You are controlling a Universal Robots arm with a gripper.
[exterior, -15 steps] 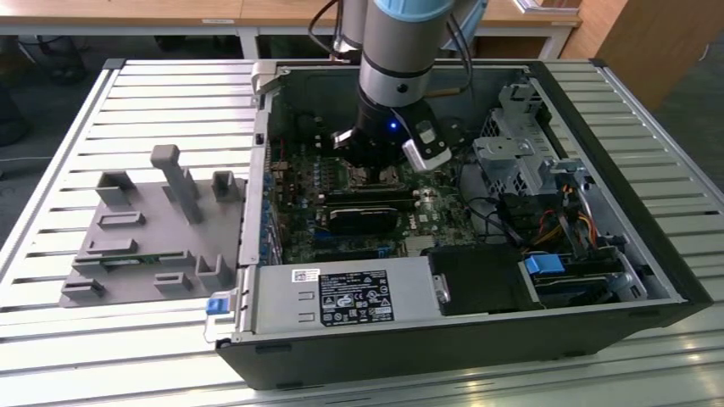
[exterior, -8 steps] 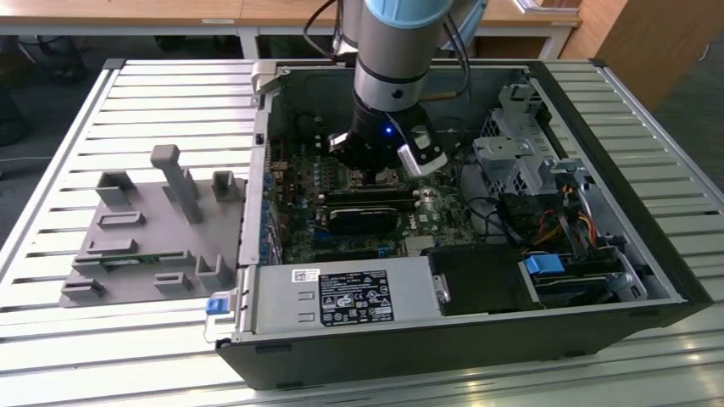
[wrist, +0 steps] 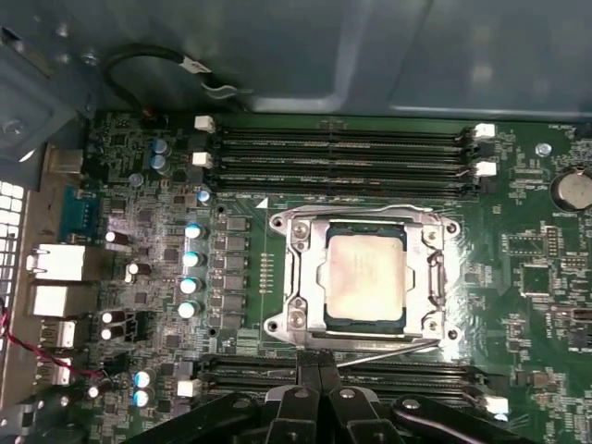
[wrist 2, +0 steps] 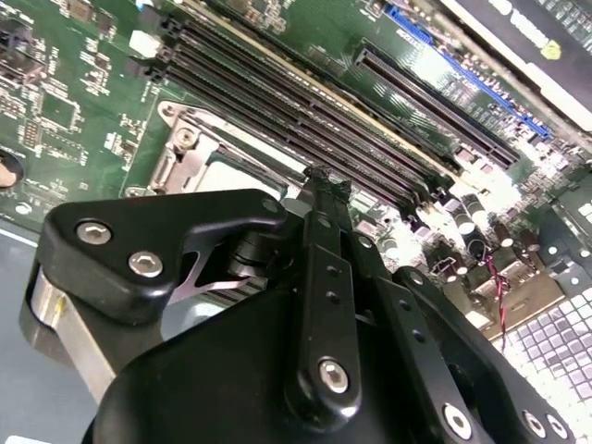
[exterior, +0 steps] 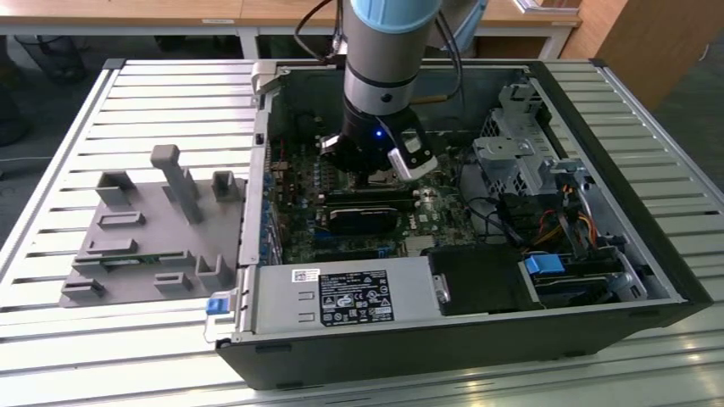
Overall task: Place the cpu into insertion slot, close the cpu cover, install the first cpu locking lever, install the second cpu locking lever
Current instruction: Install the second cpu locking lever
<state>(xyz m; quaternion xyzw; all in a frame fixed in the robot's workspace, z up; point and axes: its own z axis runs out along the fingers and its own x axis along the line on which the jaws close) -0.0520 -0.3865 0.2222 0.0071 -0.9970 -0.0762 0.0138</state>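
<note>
The cpu, a dull tan square, lies flat in the insertion slot on the green board. The silvery cpu cover is folded down around it, so the chip shows through the cut-out. One thin wire lever runs slanted along the slot's edge nearest my fingers. Another lever lies along the far edge by the memory slots. My gripper is shut with nothing between its fingers, its tip just off the near lever. In the exterior view the gripper hangs inside the open computer case.
Long black memory slots flank the socket on both sides, with a row of capacitors beside it. The case walls, drive cage and power supply surround the board. A grey fixture sits on the slatted table at the exterior view's left.
</note>
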